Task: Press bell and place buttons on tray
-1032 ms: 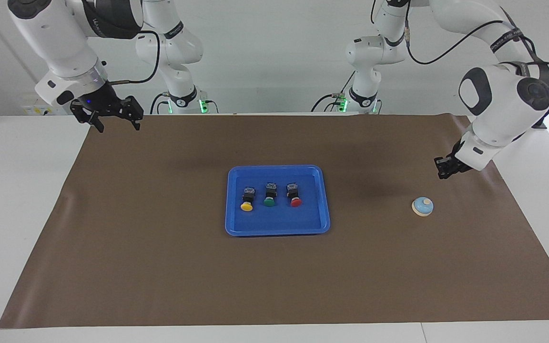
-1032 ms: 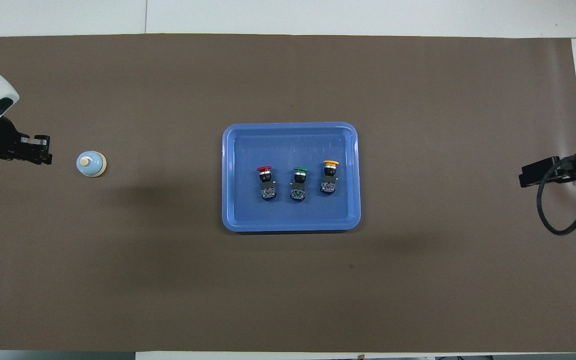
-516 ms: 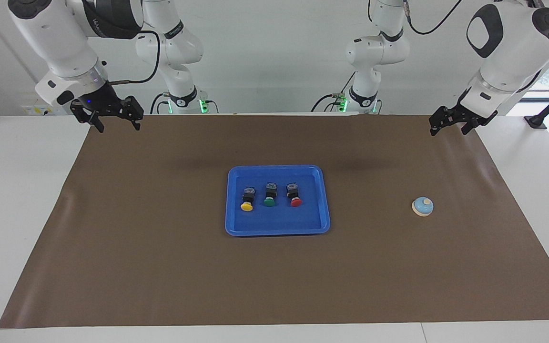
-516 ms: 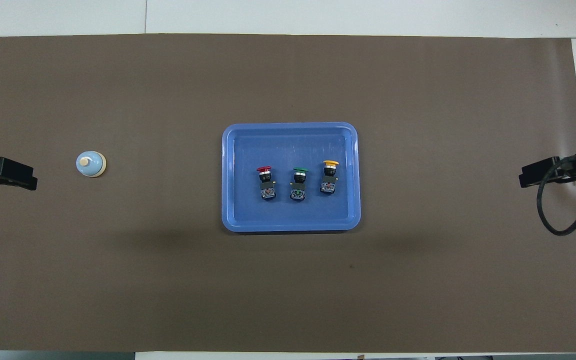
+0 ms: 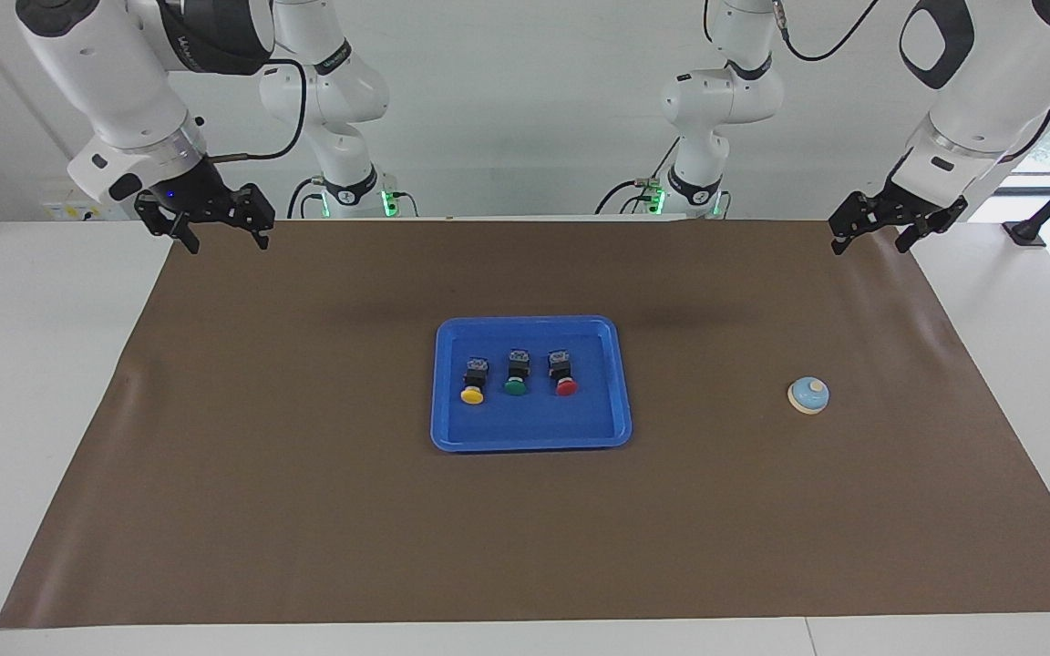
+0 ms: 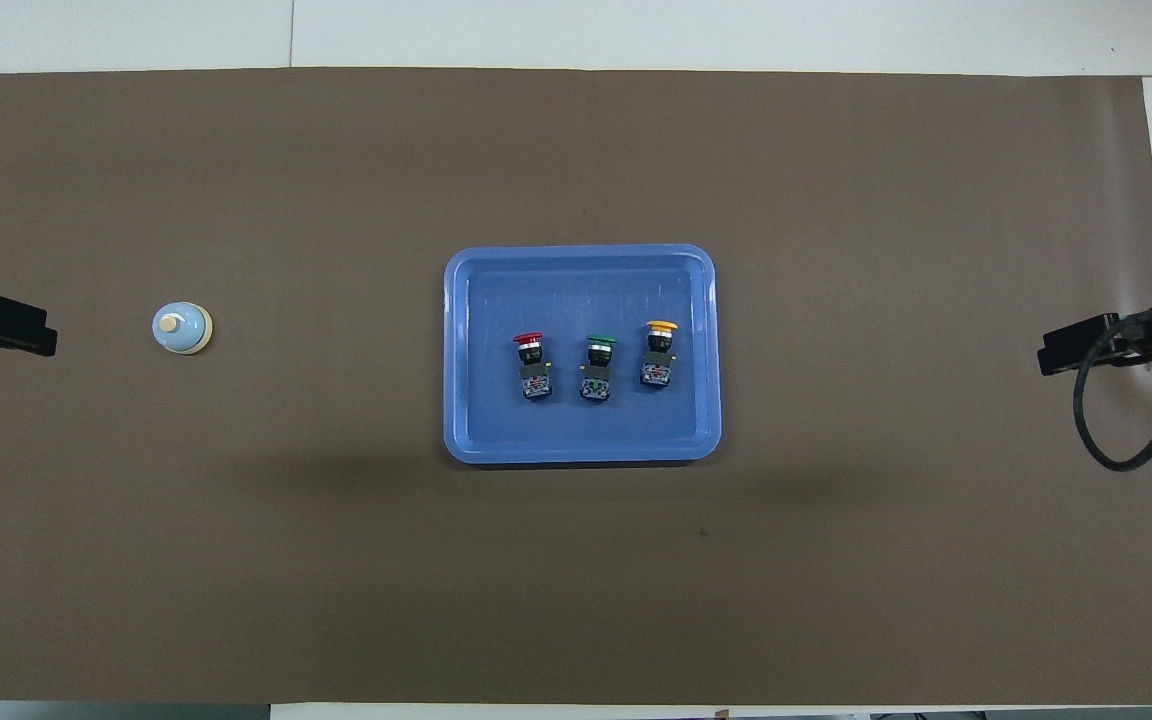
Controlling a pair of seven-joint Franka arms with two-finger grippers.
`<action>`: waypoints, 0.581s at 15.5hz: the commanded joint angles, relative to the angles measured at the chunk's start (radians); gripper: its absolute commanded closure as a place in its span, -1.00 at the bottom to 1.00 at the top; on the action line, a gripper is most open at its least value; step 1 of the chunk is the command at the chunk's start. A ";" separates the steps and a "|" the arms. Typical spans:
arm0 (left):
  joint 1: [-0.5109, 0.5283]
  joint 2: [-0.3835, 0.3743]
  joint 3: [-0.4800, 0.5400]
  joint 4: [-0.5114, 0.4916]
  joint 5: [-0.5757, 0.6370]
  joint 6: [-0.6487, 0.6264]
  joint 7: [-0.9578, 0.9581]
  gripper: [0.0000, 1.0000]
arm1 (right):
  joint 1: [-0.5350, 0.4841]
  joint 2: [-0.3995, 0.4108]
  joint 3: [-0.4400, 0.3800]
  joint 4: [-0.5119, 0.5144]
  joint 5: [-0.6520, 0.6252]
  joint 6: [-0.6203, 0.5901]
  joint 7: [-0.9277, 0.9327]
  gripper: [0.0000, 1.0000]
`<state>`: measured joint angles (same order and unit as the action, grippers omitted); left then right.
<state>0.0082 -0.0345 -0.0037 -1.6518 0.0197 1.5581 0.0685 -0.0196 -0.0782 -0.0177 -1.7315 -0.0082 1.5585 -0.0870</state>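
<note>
We saw both end effectors, left end effector (image 5: 885,232) and right end effector (image 5: 215,228), spread wide at the mat (image 5: 306,510) corners, well apart from tray (image 5: 621,383) and bell (image 5: 808,395).

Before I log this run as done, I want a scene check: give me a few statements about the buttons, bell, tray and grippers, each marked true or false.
1. All three buttons lie in the tray. True.
2. The green button lies between the yellow and the red. True.
3. The bell sits in the tray. False: it stands on the brown mat, toward the left arm's end.
4. The left gripper is pressing the bell. False: it is open, up over the mat's corner nearest its own base.
5. The right gripper holds a button. False: it is open and empty.
</note>
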 commanded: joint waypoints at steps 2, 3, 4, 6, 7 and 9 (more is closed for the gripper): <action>-0.007 0.028 0.005 0.043 0.011 -0.017 0.008 -1.00 | -0.010 -0.014 0.008 -0.005 -0.013 -0.015 -0.005 -1.00; -0.007 0.028 0.005 0.044 0.011 -0.013 0.008 -1.00 | -0.010 -0.014 0.008 -0.005 -0.013 -0.015 -0.005 -1.00; -0.007 0.033 0.005 0.044 0.011 -0.016 0.007 -1.00 | -0.010 -0.014 0.008 -0.005 -0.013 -0.015 -0.005 -1.00; -0.010 0.039 0.002 0.056 0.009 -0.017 0.004 -1.00 | -0.010 -0.014 0.008 -0.005 -0.013 -0.015 -0.005 -1.00; -0.020 0.042 0.002 0.056 0.009 -0.015 0.004 -1.00 | -0.010 -0.014 0.008 -0.005 -0.013 -0.015 -0.005 -1.00; -0.025 0.041 0.002 0.059 0.008 -0.023 0.004 -1.00 | -0.010 -0.014 0.008 -0.005 -0.013 -0.015 -0.005 -1.00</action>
<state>0.0010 -0.0133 -0.0082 -1.6291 0.0197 1.5583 0.0685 -0.0196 -0.0782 -0.0177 -1.7315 -0.0082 1.5585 -0.0870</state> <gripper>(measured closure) 0.000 0.000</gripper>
